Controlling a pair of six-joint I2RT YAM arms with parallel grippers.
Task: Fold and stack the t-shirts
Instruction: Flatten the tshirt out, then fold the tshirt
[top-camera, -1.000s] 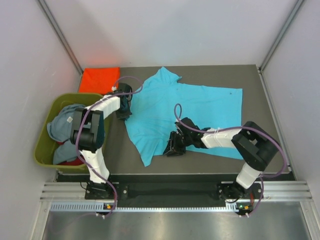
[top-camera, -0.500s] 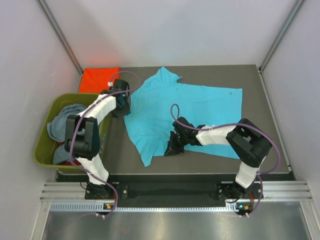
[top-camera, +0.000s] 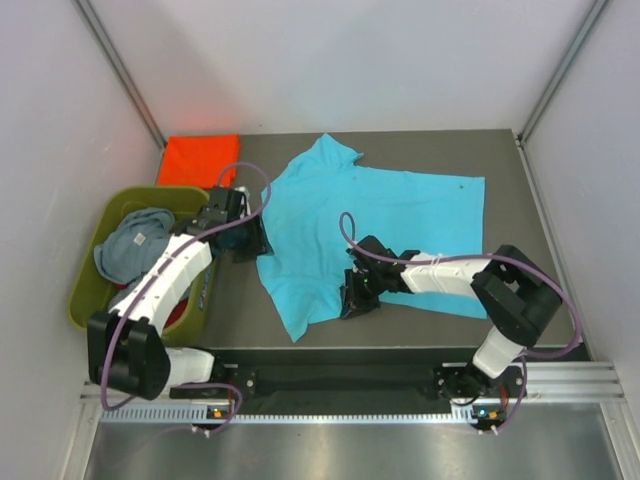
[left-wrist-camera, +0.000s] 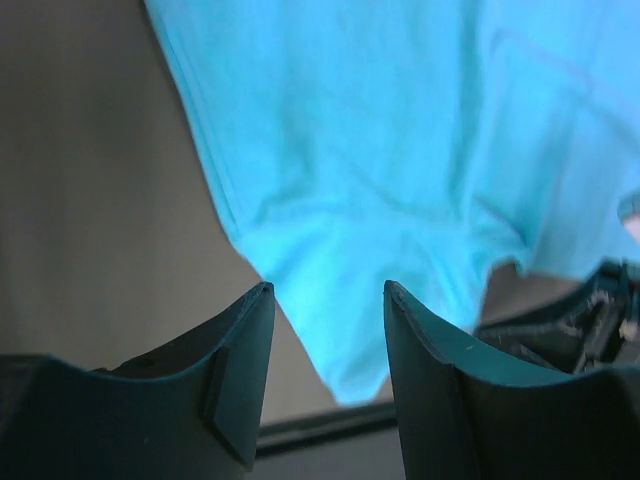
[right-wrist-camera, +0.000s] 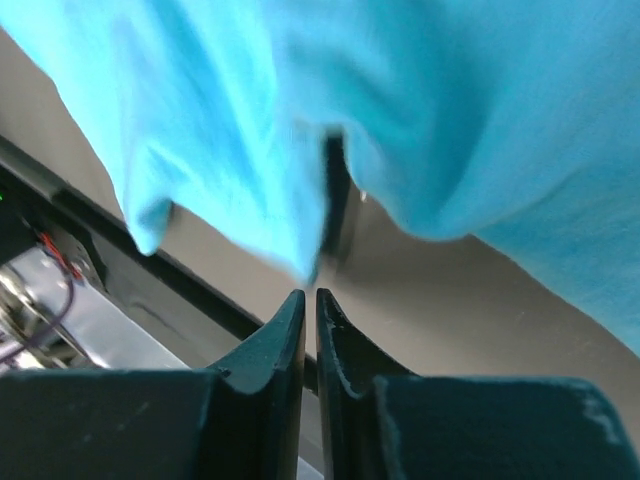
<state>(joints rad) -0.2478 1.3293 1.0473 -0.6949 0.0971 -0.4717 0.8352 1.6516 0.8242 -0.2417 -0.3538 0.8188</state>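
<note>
A bright turquoise t-shirt (top-camera: 380, 215) lies spread over the middle of the table. My left gripper (top-camera: 252, 243) hovers open at its left edge. In the left wrist view the turquoise t-shirt (left-wrist-camera: 380, 150) shows beyond the left gripper (left-wrist-camera: 326, 290), with nothing between the fingers. My right gripper (top-camera: 352, 303) is at the shirt's near hem. In the right wrist view the right gripper (right-wrist-camera: 309, 293) is shut, with a raised point of the turquoise t-shirt (right-wrist-camera: 450, 120) running into its tips. An orange-red t-shirt (top-camera: 200, 158) lies folded at the back left. A grey-blue t-shirt (top-camera: 135, 240) sits in the tub.
The olive-green tub (top-camera: 85, 290) stands off the table's left side, with a bit of red cloth (top-camera: 180, 312) low inside it. Bare grey table (top-camera: 510, 160) shows at the back right. White walls close in on three sides, and a metal rail (top-camera: 350, 382) runs along the near edge.
My left gripper has opened, let go of the shirt's left edge and drawn back toward the near side. My right gripper has shut on the near hem. The shirt's left edge has shifted slightly right.
</note>
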